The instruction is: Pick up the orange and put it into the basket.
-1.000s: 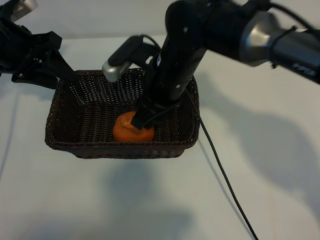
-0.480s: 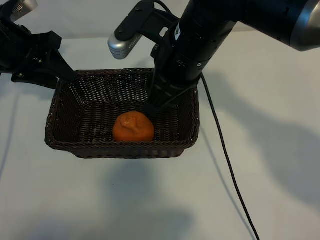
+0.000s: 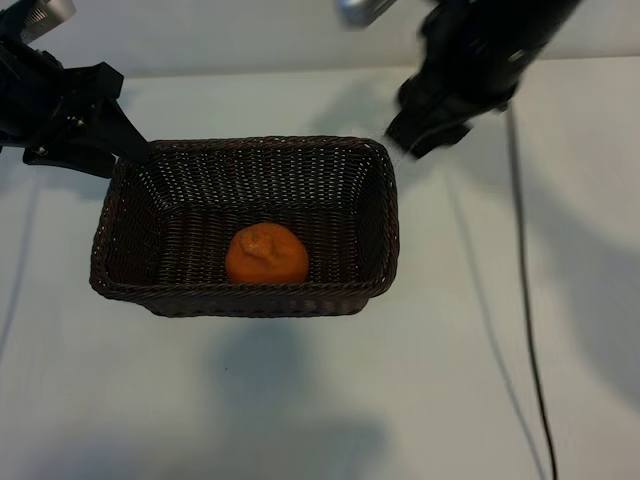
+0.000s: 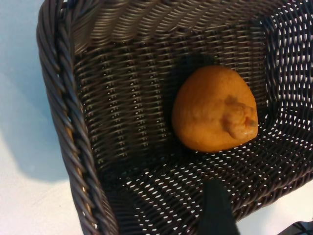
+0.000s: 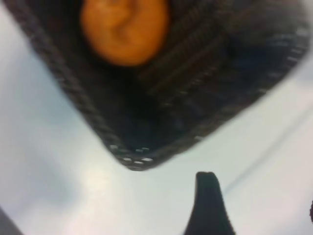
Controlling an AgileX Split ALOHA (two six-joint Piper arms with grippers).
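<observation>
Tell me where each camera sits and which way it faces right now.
Exterior: above, facing both arms; basket, orange, left gripper at its far-left corner, right gripper beyond its far-right corner.
Left wrist: looks into the basket; one fingertip shows.
Right wrist: over a basket corner; one fingertip shows.
Shared: all show the orange in the basket.

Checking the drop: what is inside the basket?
Only the orange, resting on the basket floor, stem nub up. The weave right under it is hidden.

Plain white table (image 3: pixel 300 400) with soft grey shadows, pale wall (image 3: pixel 220 30) behind its far edge.
</observation>
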